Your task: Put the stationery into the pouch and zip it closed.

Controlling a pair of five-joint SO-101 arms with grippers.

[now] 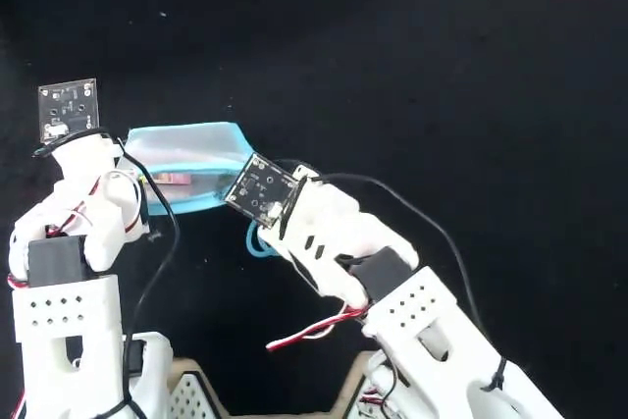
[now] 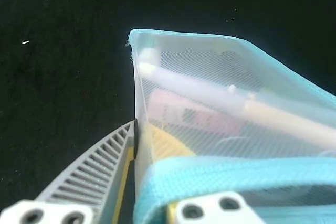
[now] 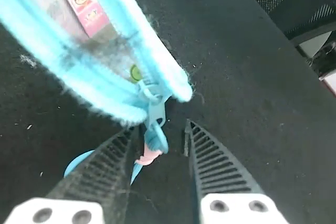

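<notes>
The left gripper [image 2: 137,145] is clamped on one short end of the pouch [image 2: 226,72], with the mesh wall pinched just inside its ribbed finger [image 2: 100,169]. The rest of the pouch stretches away from that gripper over the black table [image 1: 442,76]. Through the mesh, just beyond the left gripper's fingertips, lie a long white pen [image 2: 210,95] and a pink eraser [image 2: 189,115] beside it; the yellow [image 2: 163,145] shape closest to the finger is the gripper's own other finger. At the pouch's far end is the right gripper [image 3: 159,129], jaws moderately apart and closed on nothing. The blue zipper pull [image 3: 154,116] hangs from the pouch's corner straight down into the gap between its two fingers, nearer one finger than the other; whether it touches that finger cannot be told. A small pink tag [image 3: 147,156] dangles below the pull, deeper between the jaws, and a blue loop [image 3: 79,162] lies on the table just outside one finger.
</notes>
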